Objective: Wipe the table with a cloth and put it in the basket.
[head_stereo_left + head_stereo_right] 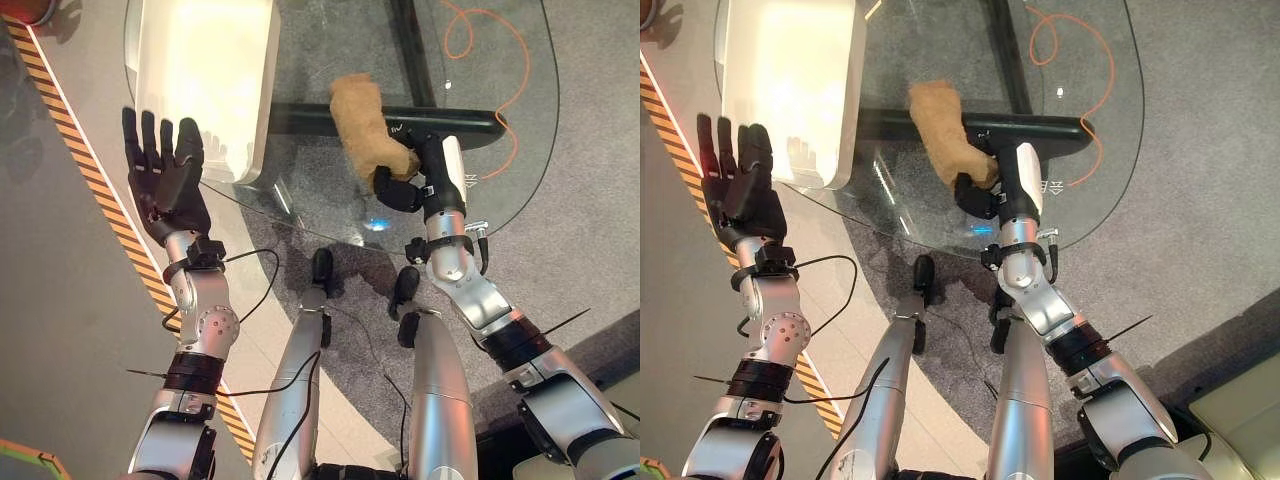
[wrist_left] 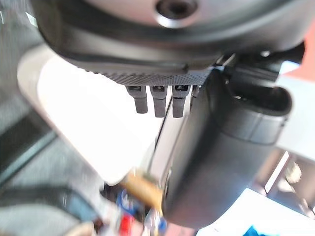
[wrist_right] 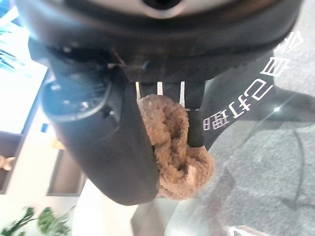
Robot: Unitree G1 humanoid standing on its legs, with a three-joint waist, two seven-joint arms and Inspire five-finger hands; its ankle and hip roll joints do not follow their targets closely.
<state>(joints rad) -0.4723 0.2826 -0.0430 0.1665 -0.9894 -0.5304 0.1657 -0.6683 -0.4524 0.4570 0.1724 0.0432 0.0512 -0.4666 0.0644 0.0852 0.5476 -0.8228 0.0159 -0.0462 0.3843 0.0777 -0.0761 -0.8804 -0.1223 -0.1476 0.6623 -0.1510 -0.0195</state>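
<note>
Your right hand [image 1: 412,178] is curled tight around the tan cloth [image 1: 362,118] above the glass table [image 1: 500,180]; your left hand [image 1: 160,170] hangs with fingers spread, holding nothing.

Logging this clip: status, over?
Right hand shut on brown cloth, above glass table. Left hand open, off table edge. White basket nearby. Nothing blocking.

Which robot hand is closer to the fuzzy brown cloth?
The right hand: it grips the cloth above the glass table. The left hand hangs open off to the side.
</note>
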